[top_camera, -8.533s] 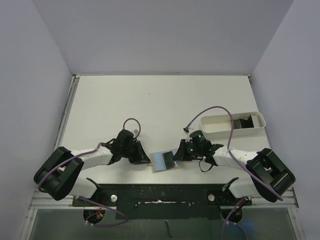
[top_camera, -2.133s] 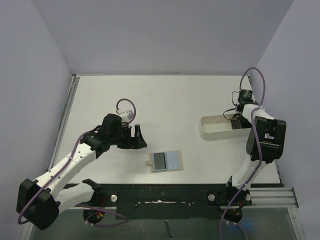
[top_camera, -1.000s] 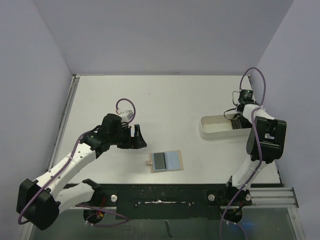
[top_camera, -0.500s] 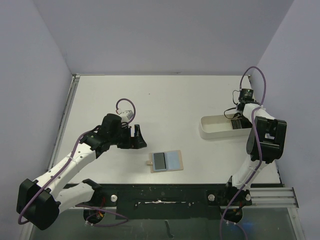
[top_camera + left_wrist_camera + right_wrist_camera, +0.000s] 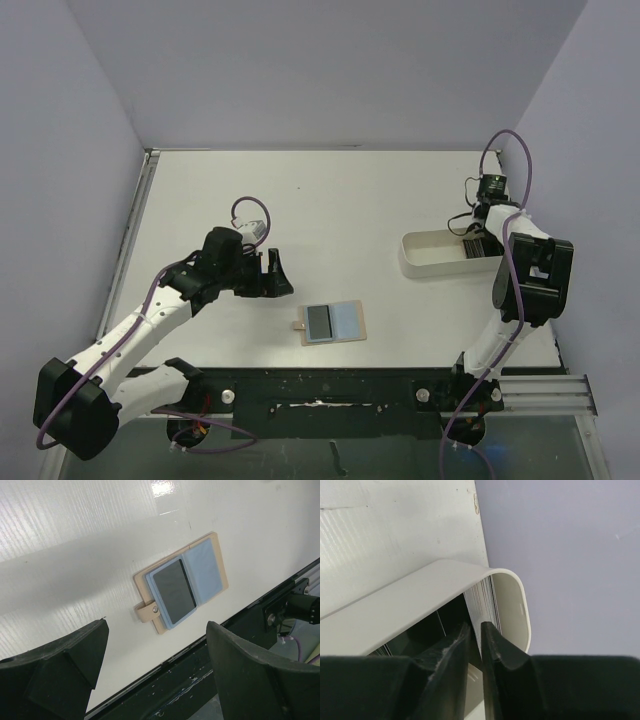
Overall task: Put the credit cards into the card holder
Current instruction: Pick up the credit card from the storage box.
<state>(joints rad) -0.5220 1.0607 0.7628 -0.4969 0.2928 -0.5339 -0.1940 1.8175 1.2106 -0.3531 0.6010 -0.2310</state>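
Several cards [image 5: 482, 600] stand on edge in tray [image 5: 420, 600], right of frame, for pinching. Right gripper [image 5: 476, 630] is nearly together over them, grip untellable. Holder [image 5: 334, 322] lies open, lower centre, to receive. Left gripper [image 5: 276, 275] hovers apart beside.

Tan card holder [image 5: 345, 321], white tray [image 5: 425, 264]

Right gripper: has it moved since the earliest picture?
Yes. The right gripper went from the card holder to the far right, into the white tray.
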